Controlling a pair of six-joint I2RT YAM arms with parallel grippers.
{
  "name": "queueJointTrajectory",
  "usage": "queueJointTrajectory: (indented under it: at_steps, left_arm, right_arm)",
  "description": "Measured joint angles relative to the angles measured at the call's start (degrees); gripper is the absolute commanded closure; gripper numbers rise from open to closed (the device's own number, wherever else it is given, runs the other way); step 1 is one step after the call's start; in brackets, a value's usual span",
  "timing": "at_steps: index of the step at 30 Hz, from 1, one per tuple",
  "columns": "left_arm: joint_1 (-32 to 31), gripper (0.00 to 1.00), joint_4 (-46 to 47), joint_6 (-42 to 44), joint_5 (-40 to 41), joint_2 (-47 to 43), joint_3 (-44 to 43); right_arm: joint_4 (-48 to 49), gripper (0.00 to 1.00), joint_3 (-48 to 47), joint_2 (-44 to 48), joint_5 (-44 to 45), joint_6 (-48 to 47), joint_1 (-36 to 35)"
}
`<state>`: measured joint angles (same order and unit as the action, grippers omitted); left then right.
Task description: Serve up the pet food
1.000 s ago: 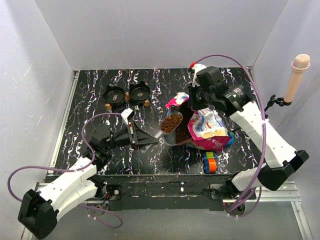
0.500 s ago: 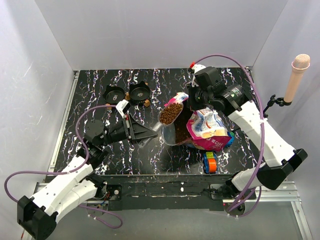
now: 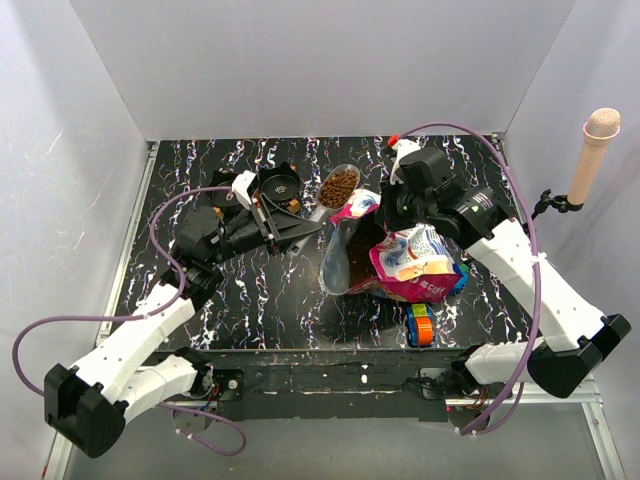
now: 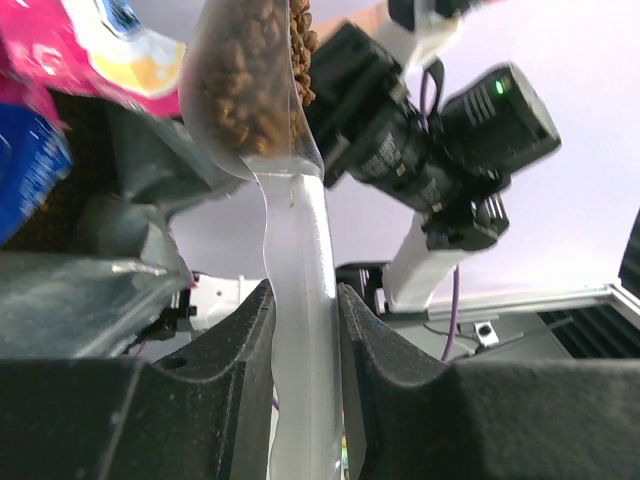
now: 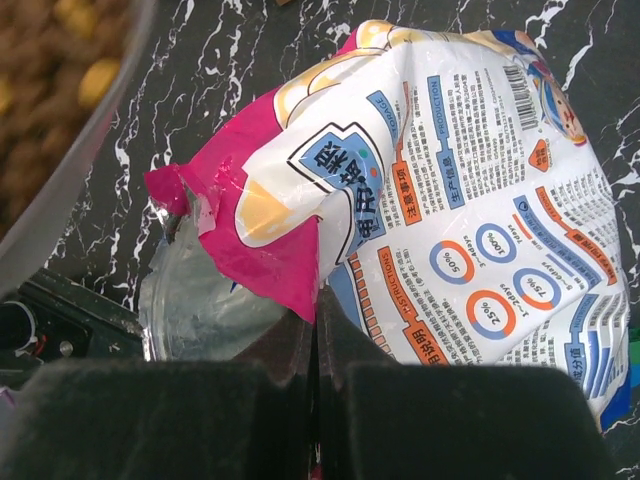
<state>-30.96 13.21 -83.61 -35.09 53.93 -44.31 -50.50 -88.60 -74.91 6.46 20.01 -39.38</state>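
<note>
Black marbled table [image 3: 280, 300] carried everything in the scene, and the largest thing on it was the glossy magenta-and-blue pet food bag [image 3: 415, 262], lying on its side at the right with its torn mouth turned toward the middle. The right gripper [image 5: 315, 330] had its jaws pressed together on the magenta edge of that mouth, pinching the film between the two pads. At the mouth, the bag's own clear plastic film stood open; a dark brown mass showed inside the bag, though how much sat inside could not be told. Farther back and to the left stood a round black bowl [image 3: 280, 186]. Between that bowl and the bag's top hung a translucent scoop [image 3: 339, 187], its handle clamped between the jaws of the left gripper [image 4: 305, 320] and its cup filled with small dark-brown kibble [image 4: 245, 90], near the bowl's right rim but not over it. A stack of colourful toy blocks [image 3: 420, 323] sat near the table's front edge, just below the bag.
</note>
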Motion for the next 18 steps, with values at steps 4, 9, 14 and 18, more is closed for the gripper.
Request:
queueJointTrajectory:
  at_steps: [4,9,14,18]
  left_arm:
    - [1.5,1.0,1.3,0.0,0.6,4.4,-0.8]
    - [6.4,1.0,6.0,-0.8,0.4,11.2,-0.9]
    - [13.6,1.0,13.4,-1.7,-1.7,20.1,-1.0]
    - [18.5,1.0,17.3,-1.0,-4.8,27.1,-2.1]
  right_arm:
    - [0.4,0.99,1.9,2.0,-0.2,0.4,0.0]
    - [-0.2,0.99,3.3,4.4,-1.1,0.9,0.0]
    - [-2.3,0.99,4.1,6.9,-2.1,0.9,0.0]
    - [-3.7,0.99,4.1,8.0,-2.4,0.8,0.0]
